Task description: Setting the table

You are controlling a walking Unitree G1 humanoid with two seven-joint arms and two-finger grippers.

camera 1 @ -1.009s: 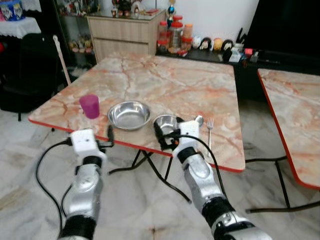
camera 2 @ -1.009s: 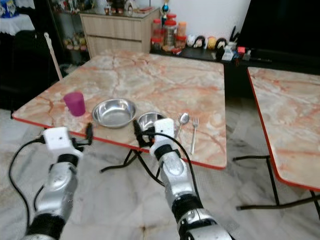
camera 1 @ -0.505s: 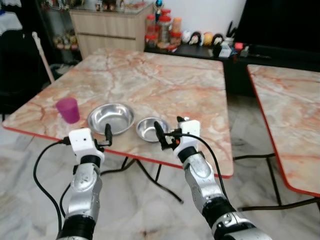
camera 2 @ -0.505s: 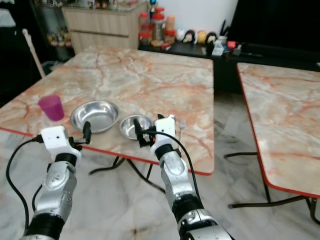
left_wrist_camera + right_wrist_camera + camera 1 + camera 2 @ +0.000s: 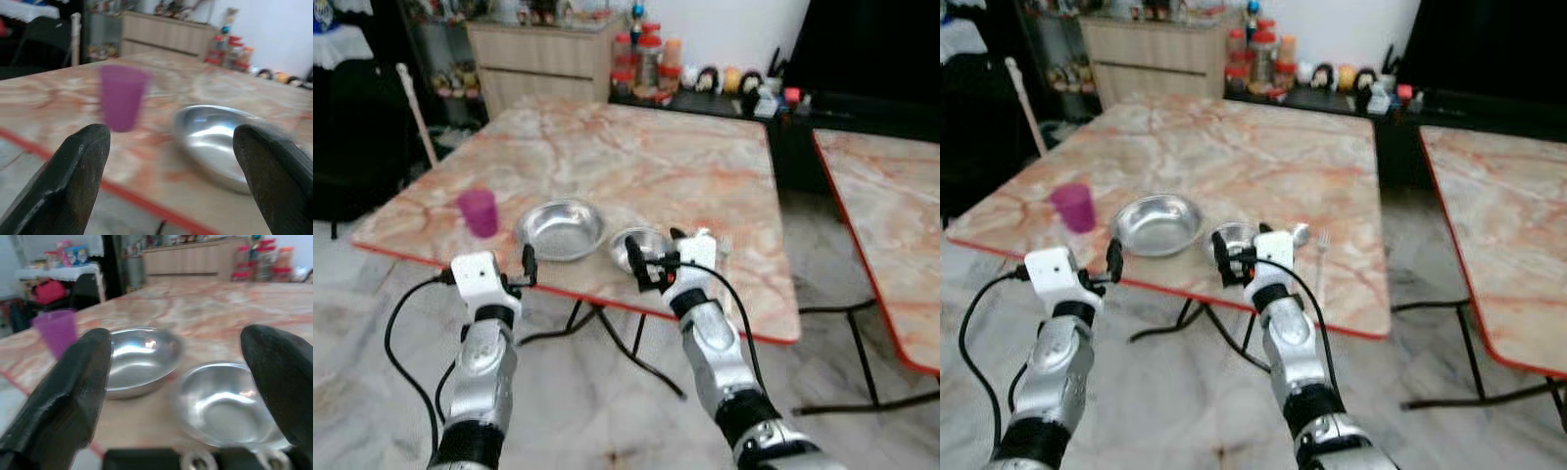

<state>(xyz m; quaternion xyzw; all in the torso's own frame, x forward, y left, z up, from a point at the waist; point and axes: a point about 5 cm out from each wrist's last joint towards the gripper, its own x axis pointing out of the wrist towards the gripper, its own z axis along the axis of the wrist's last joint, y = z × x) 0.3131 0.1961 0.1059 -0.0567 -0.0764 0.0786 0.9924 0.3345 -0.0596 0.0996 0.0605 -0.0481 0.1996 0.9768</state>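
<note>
While both arms are held out ahead of the robot, a marble-patterned desk point(image 5: 636, 162) with a red edge is seen across the middle of the frame. Near its front edge, left of centre, a purple cup point(image 5: 478, 211) is stood upright; nothing can be made out inside it. To its right a large steel bowl point(image 5: 560, 228) is set, and just beside that a small steel bowl point(image 5: 1234, 236); both are seen bare inside in the right wrist view. Further right a spoon point(image 5: 1300, 233) and a fork point(image 5: 1321, 249) are laid side by side, long axes running from the front edge toward the back. The left hand point(image 5: 527, 264) and the right hand point(image 5: 651, 264) are held spread at the front edge, nothing pinched.
</note>
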